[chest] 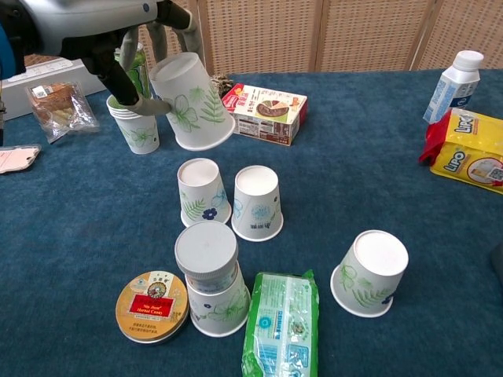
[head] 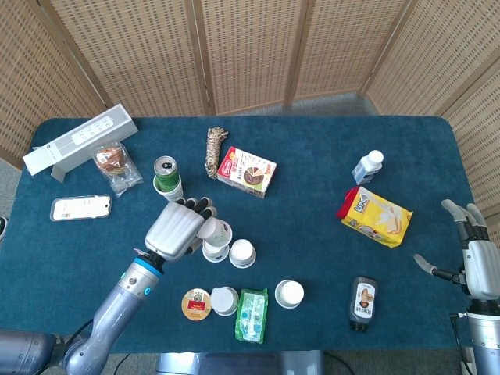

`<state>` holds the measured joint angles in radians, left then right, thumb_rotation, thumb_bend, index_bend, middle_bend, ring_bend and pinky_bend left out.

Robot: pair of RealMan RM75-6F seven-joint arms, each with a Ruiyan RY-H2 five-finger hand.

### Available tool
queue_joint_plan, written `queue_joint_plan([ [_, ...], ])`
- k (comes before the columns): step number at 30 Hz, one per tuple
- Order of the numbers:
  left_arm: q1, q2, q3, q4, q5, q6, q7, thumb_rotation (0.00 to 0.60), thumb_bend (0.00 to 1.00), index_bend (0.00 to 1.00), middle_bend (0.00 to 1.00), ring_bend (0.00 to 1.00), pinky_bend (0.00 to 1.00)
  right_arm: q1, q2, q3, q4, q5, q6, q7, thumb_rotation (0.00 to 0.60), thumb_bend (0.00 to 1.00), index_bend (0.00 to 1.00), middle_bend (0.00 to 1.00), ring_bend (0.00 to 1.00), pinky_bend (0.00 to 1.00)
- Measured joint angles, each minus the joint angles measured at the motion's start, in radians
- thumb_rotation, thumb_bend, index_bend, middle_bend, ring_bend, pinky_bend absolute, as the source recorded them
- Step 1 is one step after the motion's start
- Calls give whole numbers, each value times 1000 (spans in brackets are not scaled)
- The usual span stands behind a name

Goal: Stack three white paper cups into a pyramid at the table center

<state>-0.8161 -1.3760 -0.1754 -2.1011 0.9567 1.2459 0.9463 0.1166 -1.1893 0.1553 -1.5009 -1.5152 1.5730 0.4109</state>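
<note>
Two white paper cups stand upside down side by side at mid-table, the left cup [chest: 201,191] [head: 212,251] and the right cup [chest: 257,202] [head: 242,252]. My left hand [head: 178,228] [chest: 86,23] grips a third floral cup [chest: 192,102] [head: 218,231], inverted and tilted, in the air just above and behind the left cup. Another inverted cup [chest: 371,272] [head: 289,293] sits further right. My right hand [head: 476,258] hangs at the table's right edge, fingers apart and empty.
A green can sits in stacked cups [chest: 135,126] at back left. A lidded jar on a cup [chest: 211,283], a round tin [chest: 153,306] and a green packet [chest: 280,326] lie in front. A snack box [chest: 262,112], yellow bag [chest: 471,153] and bottle [chest: 453,75] are behind and to the right.
</note>
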Motion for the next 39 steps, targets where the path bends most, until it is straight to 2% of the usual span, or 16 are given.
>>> queue_joint_plan([
  [14,-58,-119,32,17,-84,42,107,600,337,357,296,376,519,-1,3,3,2,6,-1,14,600,134,78,178,130,1],
  [25,-78,-165,30,55,-112,78,127,600,333,356,295,374,516,-3,7,5,3,8,1,28,600,134,78,177,130,1],
  [39,-89,-215,23,101,-99,90,98,600,324,310,244,310,485,-2,5,4,3,6,1,25,600,134,79,177,130,0],
])
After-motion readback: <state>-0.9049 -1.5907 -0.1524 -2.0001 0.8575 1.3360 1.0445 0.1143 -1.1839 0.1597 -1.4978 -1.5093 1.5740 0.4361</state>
